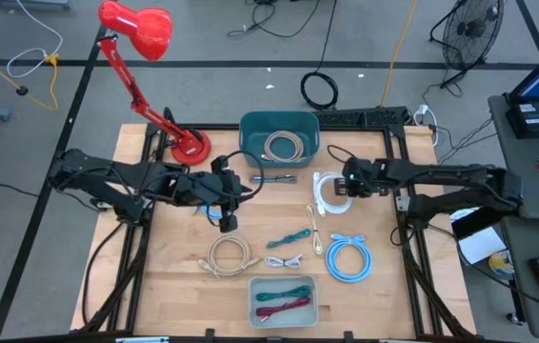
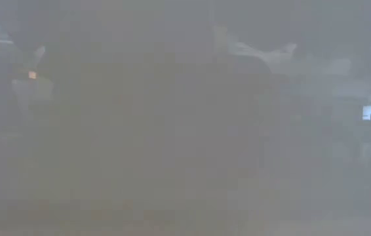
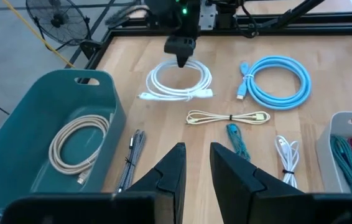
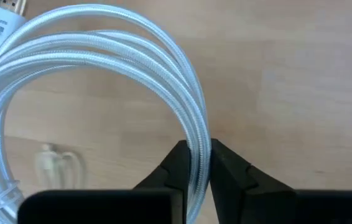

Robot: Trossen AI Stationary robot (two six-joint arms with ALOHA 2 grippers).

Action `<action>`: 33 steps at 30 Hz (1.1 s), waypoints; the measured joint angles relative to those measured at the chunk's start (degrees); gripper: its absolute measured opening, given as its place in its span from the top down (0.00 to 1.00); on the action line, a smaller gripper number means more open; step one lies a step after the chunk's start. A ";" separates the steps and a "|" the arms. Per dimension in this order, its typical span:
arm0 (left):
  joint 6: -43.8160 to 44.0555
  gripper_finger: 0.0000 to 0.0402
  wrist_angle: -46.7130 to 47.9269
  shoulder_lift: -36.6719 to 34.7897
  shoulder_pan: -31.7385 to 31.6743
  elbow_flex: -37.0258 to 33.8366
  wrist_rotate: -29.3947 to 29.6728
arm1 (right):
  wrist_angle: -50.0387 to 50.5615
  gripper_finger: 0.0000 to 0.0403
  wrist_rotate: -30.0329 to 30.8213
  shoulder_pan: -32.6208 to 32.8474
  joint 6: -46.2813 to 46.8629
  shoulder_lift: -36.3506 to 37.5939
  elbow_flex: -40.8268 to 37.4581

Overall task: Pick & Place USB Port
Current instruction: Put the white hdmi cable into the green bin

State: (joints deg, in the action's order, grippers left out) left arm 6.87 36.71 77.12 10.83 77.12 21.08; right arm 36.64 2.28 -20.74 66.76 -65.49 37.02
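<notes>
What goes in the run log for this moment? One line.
right claw: closing on white cable | left claw: waiting mid-table, nothing held | teal bin: one beige cable inside

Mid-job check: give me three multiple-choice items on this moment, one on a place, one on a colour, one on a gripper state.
1. Where does the beige cable coil nearest the lamp lie?
A. In the teal bin
B. In the grey tray
C. Under the lamp

2. What colour is the coil beside the grey tray, on the right arm's side?
A. Red
B. Light blue
C. Black

3. What is the right gripper doing?
A. Hanging open over the teal bin
B. Closed on the white cable
C. Holding the lamp

Key: 1 A, the beige cable sits inside the teal bin. 2 B, the coil by the grey tray is light blue. 3 B, the right gripper has the white cable pinched between its fingers.
</notes>
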 joint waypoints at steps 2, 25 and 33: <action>-0.36 0.81 -0.04 0.00 0.00 0.00 0.00 | -0.88 0.93 0.38 0.01 -0.28 1.57 0.86; 0.20 0.81 1.30 0.00 0.00 0.00 -0.53 | -6.29 0.93 6.69 -6.10 -15.95 -7.36 37.62; 1.36 0.81 3.10 -0.44 0.13 -0.04 -0.61 | -6.05 0.93 3.49 -10.34 -18.30 -19.92 46.66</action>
State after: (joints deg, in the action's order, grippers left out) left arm 8.24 39.81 76.68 10.96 77.08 20.47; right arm 30.58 5.77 -31.09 48.46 -85.41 83.68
